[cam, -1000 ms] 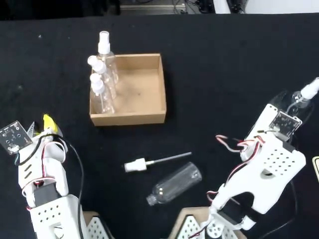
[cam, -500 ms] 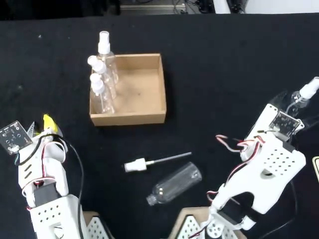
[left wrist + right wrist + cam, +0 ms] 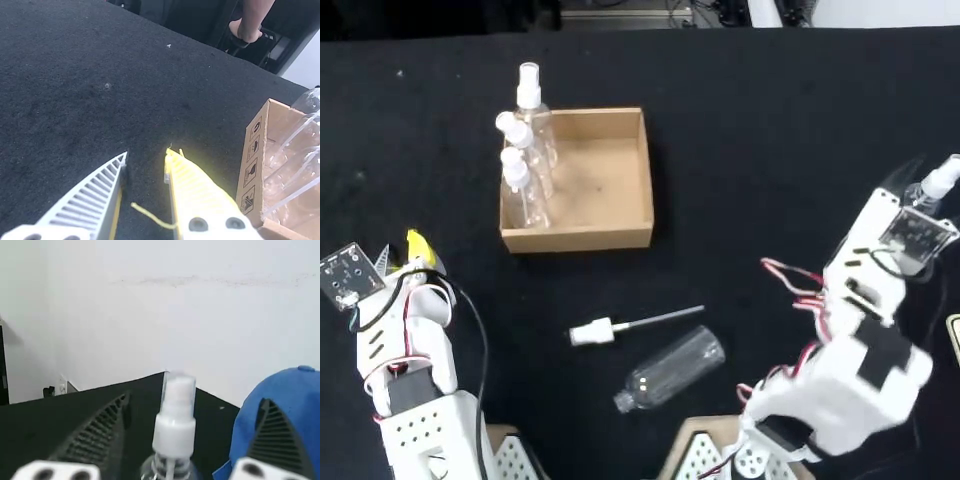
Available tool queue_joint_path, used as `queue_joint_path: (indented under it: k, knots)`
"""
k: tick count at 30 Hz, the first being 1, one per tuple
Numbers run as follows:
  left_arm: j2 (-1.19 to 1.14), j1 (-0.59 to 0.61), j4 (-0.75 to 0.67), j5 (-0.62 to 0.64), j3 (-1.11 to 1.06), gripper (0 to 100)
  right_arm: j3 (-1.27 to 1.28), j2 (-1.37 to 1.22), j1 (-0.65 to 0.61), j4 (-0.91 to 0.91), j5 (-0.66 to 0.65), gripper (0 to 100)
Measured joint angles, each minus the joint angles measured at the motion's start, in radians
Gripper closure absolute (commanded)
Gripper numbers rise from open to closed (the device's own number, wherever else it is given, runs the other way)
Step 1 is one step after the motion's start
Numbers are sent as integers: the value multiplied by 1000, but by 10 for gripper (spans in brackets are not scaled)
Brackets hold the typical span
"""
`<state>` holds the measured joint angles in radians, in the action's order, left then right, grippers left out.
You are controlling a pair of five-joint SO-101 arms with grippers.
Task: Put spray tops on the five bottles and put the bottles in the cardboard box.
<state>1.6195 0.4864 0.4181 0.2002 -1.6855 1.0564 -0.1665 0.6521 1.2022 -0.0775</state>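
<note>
Right claw [image 3: 194, 401]: held spray-topped bottle [image 3: 173, 426].
Left claw [image 3: 145, 152]: narrowly parted, empty, near cardboard box [image 3: 620, 238].
Worktop [image 3: 770, 120]: bore capless bottle [image 3: 670, 368] beside loose spray top [image 3: 592, 332].

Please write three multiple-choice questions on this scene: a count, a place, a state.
1. How many bottles stand in the cardboard box?
A one
B three
C five
2. Where is the loose spray top?
A in the cardboard box
B on the table beside the lying bottle
C inside a bottle
3. The left gripper is:
A open and empty
B shut on a bottle
C shut on a spray top

Answers: 1 B, three capped bottles stand along one wall; 2 B, it lies on the black table next to it; 3 A, its fingers are apart.
</note>
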Motion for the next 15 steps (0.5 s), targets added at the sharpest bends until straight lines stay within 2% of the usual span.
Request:
queue_joint_path:
  k: [8, 15]
  knots:
    - [0, 0, 0, 0, 0, 898, 3, 402, 0, -351, -2, 673]
    - [0, 0, 0, 0, 0, 898, 109, 681, 0, -385, -5, 673]
